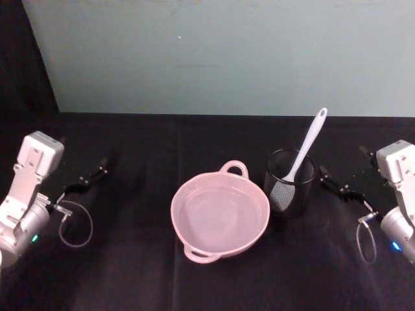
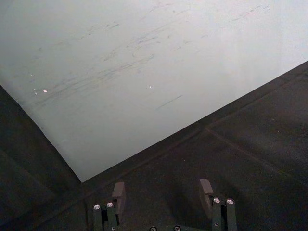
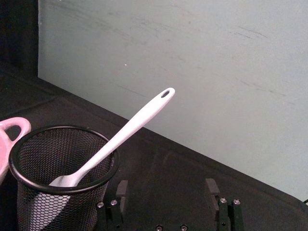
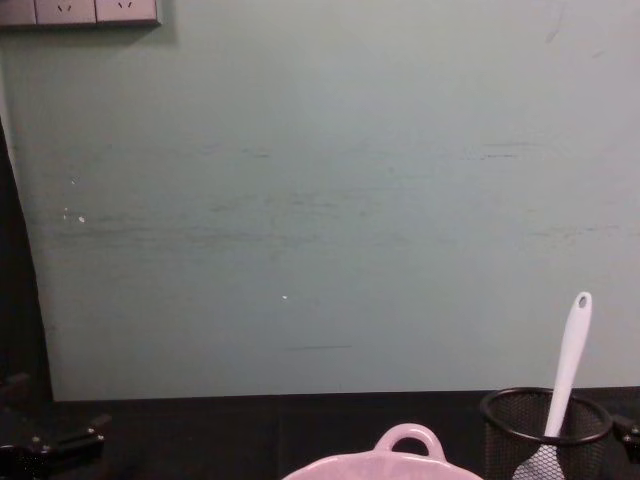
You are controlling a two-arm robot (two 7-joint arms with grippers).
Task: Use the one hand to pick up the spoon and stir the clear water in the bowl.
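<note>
While spoon [image 1: 305, 150] stands in mesh cup [image 1: 295, 197], left end effector [image 2: 162, 187], right end effector [image 3: 166, 187] both splayed, empty.

the light is soft, even and rather dim, and shadows are faint. the pale wall [image 1: 227, 52] takes most of it, while the black cloth [image 1: 130, 259] stays dark and swallows detail. the pink bowl [image 1: 185, 220] carries a mild sheen along its rim, and the white spoon [image 1: 305, 146] stands out bright against the cloth.
</note>
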